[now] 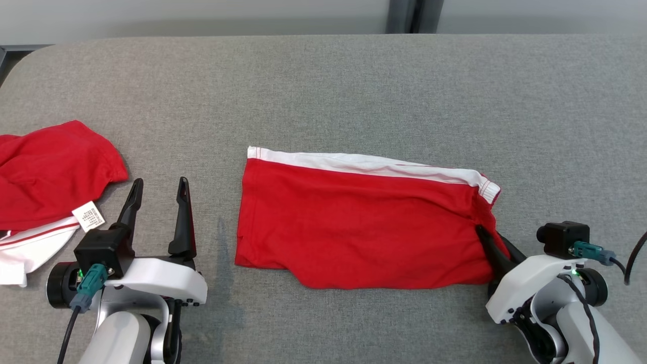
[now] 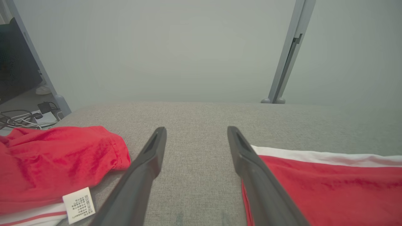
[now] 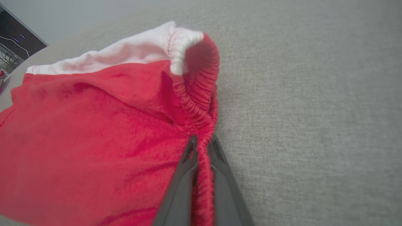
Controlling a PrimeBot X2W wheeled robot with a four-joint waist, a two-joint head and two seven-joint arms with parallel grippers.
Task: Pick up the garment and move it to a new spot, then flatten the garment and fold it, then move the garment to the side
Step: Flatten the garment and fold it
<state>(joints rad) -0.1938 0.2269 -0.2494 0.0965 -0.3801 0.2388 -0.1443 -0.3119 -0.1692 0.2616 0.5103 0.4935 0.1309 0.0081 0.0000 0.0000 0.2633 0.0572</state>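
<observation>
- Grip on cloth: the right tool (image 3: 202, 139) is clenched on the garment (image 3: 94, 135), its two dark fingers (image 3: 180, 185) pressed close together with a ridge of gathered red waistband (image 3: 194, 103) squeezed between them.
- From the head view, the right tool (image 1: 482, 232) comes in from the lower right and meets the garment (image 1: 364, 227) at its right edge, just below the corner where the white band (image 1: 364, 164) ends.
- The garment, a pair of red shorts, lies spread nearly flat in the middle of the grey counter (image 1: 354, 86), with the white band along its far edge and its lower hem uneven toward the left.
- In the right wrist view the waistband curls up at the far corner, showing a white end and red inside.
- The left tool (image 1: 159, 182) hovers above the counter at lower left, released, its fingers spread wide with nothing between them.
- In its own wrist view the left tool (image 2: 196, 129) frames bare grey cloth, and the garment (image 2: 329, 188) lies just beside its right finger.
- A second red garment (image 1: 50, 172) sits crumpled at the counter's left edge, just beside the left tool, with a white label (image 1: 88, 216) turned out.
- Beyond the counter stand a pale wall and a grey post (image 2: 287, 53); cables (image 2: 19, 121) lie on the floor at far left.
</observation>
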